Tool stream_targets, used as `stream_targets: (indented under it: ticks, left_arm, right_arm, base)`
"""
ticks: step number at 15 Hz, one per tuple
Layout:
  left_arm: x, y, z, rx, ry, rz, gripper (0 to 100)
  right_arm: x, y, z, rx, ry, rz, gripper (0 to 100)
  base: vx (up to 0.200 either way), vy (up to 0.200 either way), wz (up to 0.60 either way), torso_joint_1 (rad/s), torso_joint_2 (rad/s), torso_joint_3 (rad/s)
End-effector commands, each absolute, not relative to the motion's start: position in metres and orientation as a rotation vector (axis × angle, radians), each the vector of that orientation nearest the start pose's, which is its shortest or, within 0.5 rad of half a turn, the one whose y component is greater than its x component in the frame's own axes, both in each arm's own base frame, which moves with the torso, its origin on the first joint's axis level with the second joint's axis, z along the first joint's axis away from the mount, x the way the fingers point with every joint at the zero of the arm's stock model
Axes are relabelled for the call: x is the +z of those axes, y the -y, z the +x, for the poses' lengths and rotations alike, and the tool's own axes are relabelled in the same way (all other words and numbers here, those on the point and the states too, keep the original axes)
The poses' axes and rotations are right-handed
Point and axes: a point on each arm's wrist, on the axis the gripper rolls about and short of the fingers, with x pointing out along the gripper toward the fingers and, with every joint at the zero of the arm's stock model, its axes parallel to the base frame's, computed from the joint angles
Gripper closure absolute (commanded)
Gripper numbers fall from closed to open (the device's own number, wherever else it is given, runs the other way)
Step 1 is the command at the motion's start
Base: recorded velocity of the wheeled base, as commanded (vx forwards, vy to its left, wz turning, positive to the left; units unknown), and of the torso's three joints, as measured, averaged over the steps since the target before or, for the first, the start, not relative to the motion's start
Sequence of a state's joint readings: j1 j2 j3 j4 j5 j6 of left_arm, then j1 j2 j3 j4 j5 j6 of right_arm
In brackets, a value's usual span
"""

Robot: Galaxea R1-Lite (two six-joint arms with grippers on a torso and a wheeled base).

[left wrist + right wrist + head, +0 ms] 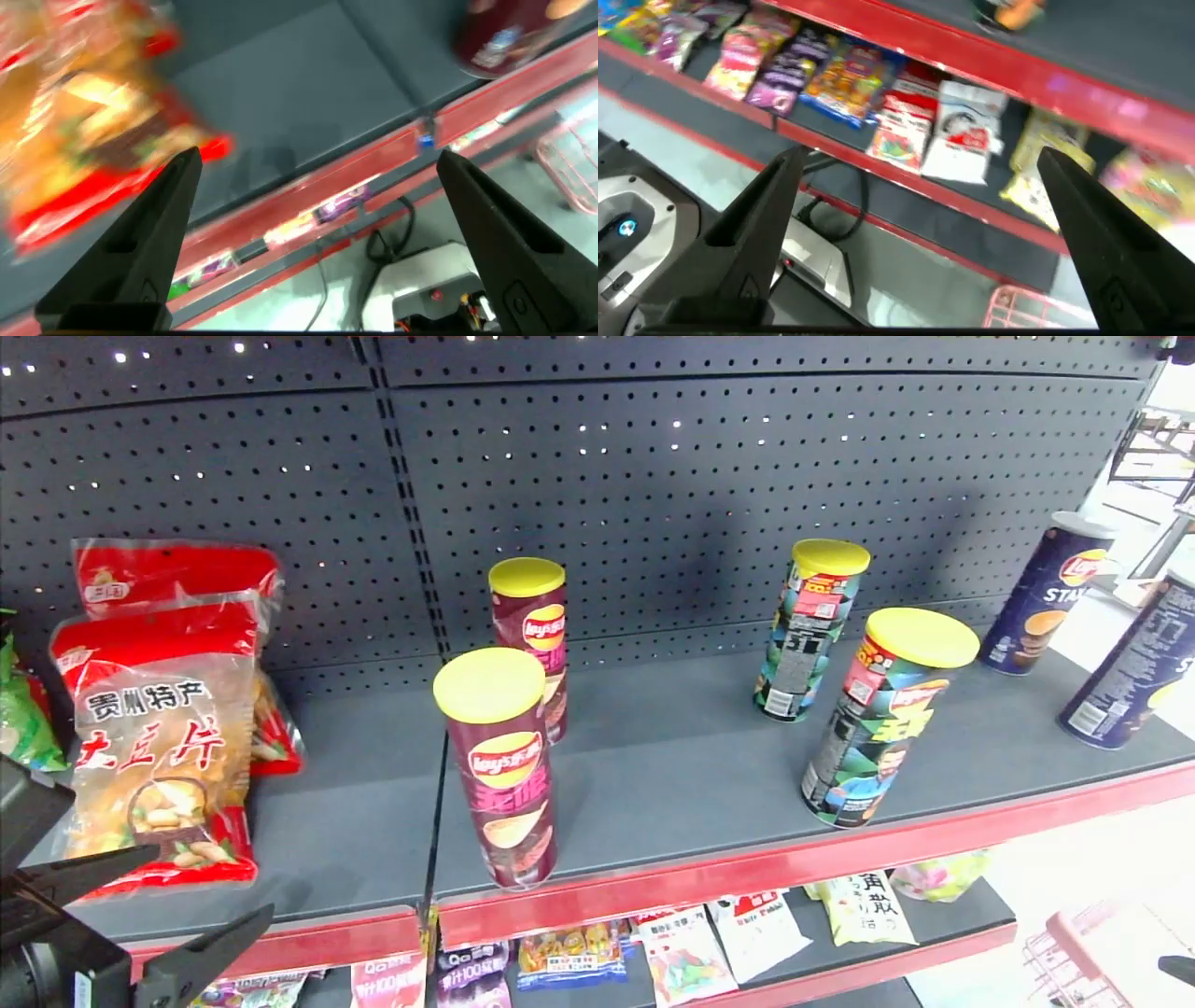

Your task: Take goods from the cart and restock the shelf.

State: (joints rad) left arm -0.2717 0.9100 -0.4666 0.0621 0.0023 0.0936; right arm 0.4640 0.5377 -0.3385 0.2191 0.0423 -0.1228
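Left gripper (210, 887) sat at lower left of the head frame, just in front of the shelf's red front lip (653, 882), fingers spread wide and holding nothing; the left wrist view agreed. Right gripper (922, 159) also had its fingers spread wide and empty, hanging in front of the lower shelf's snack packets (906, 117). Top shelf (653, 784) held red potato chip bags (159, 756) at left, two maroon chip cans (499, 765) at centre, two green-patterned chip cans (882, 719) right of centre and two dark blue chip cans (1046, 593) at far right, all upright. Pink wire cart (1074, 952) sat at lower right corner of the head frame, below shelf level; the goods inside it could not be seen. Judged step: fetch an item from the cart, since neither arm carried stock. The right arm looked the closer one. To do it well: bring the open fingers down over one item, close around its middle, lift clear of the cart's rim, then set it upright in a bare gap, such as between the maroon and green-patterned cans, well apart from both so none got knocked over.
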Motion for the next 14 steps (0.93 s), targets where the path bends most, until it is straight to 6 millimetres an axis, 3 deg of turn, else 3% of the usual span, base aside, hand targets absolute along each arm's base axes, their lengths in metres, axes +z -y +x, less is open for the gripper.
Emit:
stream_targets:
  ticks: [1,4,7,11,14]
  left_arm:
    - [0.18,0.026,0.092,-0.286,-0.491,0.161,0]
    - [0.176,0.027,0.096,-0.282,-0.523,0.166,0]
    - [0.169,0.032,0.11,-0.295,-0.593,0.174,0]
    - [0.167,0.038,0.12,-0.285,-0.594,0.127,0]
    - [0.165,0.038,0.122,-0.266,-0.613,0.081,0]
  right_arm:
    - [0.151,-0.011,0.021,0.505,-0.393,-0.197,0]
    - [0.147,-0.009,0.02,0.427,-0.385,-0.171,0]
    - [0.13,-0.005,0.017,0.287,-0.22,-0.127,0]
    - [0.101,0.001,-0.006,0.17,-0.094,-0.124,0]
    - [0.087,0.003,-0.017,0.079,-0.103,-0.109,0]
  base:
    - [0.0,0.0,0.0,0.0,0.0,0.0]
    - [0.0,0.0,0.0,0.0,0.0,0.0]
    - [0.0,0.0,0.0,0.0,0.0,0.0]
    - [0.0,0.0,0.0,0.0,0.0,0.0]
    - [0.0,0.0,0.0,0.0,0.0,0.0]
